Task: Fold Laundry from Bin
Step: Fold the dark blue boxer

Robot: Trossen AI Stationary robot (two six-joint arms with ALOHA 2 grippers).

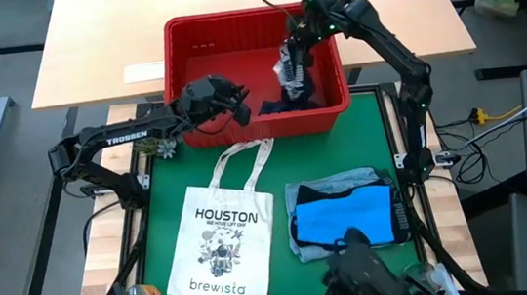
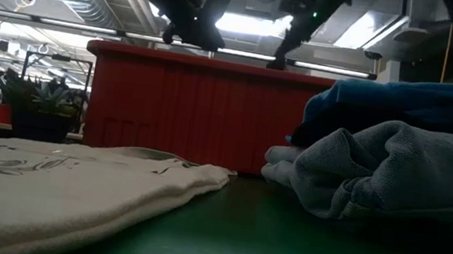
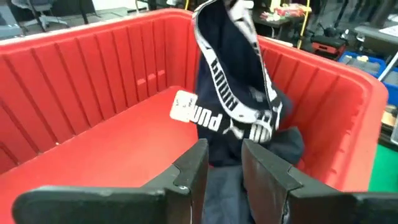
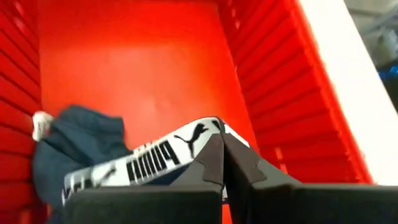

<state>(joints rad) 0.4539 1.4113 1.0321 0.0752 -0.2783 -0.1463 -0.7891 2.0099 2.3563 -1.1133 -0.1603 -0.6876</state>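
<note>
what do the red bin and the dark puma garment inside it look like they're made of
Red bin: looks like rigid moulded plastic, smooth with a slight sheen, ribbed walls. Navy Puma garment: soft fabric, likely a matte knit, since it drapes and bunches, with a white printed band; the exact fibre is unclear.

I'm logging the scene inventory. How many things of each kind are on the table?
Garments: 3: navy Puma garment, bright blue garment, light denim shirt.
Tote bags: 1: white Houston tote bag.
Bins: 1: red bin.
Total: 5
</note>
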